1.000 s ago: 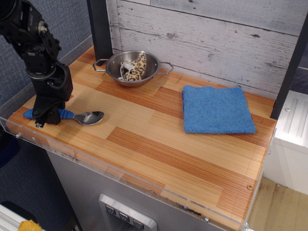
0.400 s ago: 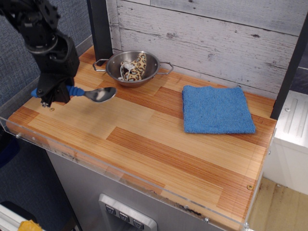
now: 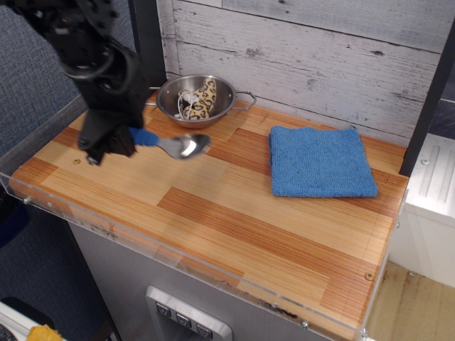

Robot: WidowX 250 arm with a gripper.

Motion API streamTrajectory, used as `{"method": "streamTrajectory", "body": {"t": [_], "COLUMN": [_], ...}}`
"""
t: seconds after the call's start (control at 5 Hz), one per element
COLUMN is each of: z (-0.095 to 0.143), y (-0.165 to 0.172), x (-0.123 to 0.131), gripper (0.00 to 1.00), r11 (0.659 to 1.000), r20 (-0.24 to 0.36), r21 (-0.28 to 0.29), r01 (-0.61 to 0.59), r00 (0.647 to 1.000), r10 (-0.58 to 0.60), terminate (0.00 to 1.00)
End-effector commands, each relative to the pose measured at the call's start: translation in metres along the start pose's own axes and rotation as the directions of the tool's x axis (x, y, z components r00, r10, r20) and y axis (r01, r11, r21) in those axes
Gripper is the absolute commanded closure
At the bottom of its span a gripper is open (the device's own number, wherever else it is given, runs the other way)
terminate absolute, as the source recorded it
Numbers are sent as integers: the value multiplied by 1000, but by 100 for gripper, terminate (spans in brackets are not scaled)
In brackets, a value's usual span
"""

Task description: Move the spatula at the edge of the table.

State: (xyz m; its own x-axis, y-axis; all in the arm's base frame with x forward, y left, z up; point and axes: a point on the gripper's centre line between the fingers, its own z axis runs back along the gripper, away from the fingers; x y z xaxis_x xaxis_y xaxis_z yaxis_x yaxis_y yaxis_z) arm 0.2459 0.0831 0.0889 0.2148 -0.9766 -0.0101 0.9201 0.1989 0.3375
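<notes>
The spatula (image 3: 174, 144) is a spoon with a blue ribbed handle and a shiny metal bowl. My black gripper (image 3: 106, 145) is shut on its handle and holds it in the air above the left part of the wooden table (image 3: 234, 213). The metal bowl end points right, toward the middle of the table. Most of the blue handle is hidden inside the gripper.
A steel two-handled bowl (image 3: 196, 99) with a spotted object inside stands at the back left, just behind the held spoon. A blue square cloth (image 3: 320, 161) lies at the back right. A clear acrylic rim (image 3: 178, 259) runs along the front edge.
My gripper lifted the spatula off the table's left front edge and carried it right and back, toward the middle. The bowl and cloth have not moved.
</notes>
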Motion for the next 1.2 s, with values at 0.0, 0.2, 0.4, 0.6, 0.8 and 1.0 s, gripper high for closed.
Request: {"method": "streamTrajectory", "body": {"t": [0.0, 0.2, 0.4, 0.6, 0.8, 1.0], "z": [15, 11, -1, -11, -22, -29], "y": [-4, -8, -23, -36, -41, -45], "x": [68, 90, 104, 110, 116, 128], "gripper": [100, 100, 100, 100, 100, 100], "r11": [983, 977, 971, 963, 961, 956], "r20": [35, 57, 58, 53, 52, 54], "r21": [75, 70, 43, 23, 13, 6], "r01": [170, 199, 237, 268, 276, 292], "r00": [984, 977, 969, 962, 960, 955], "r10": [-173, -203, -239, -269, -276, -292], "terminate": [0, 0, 0, 0, 0, 0]}}
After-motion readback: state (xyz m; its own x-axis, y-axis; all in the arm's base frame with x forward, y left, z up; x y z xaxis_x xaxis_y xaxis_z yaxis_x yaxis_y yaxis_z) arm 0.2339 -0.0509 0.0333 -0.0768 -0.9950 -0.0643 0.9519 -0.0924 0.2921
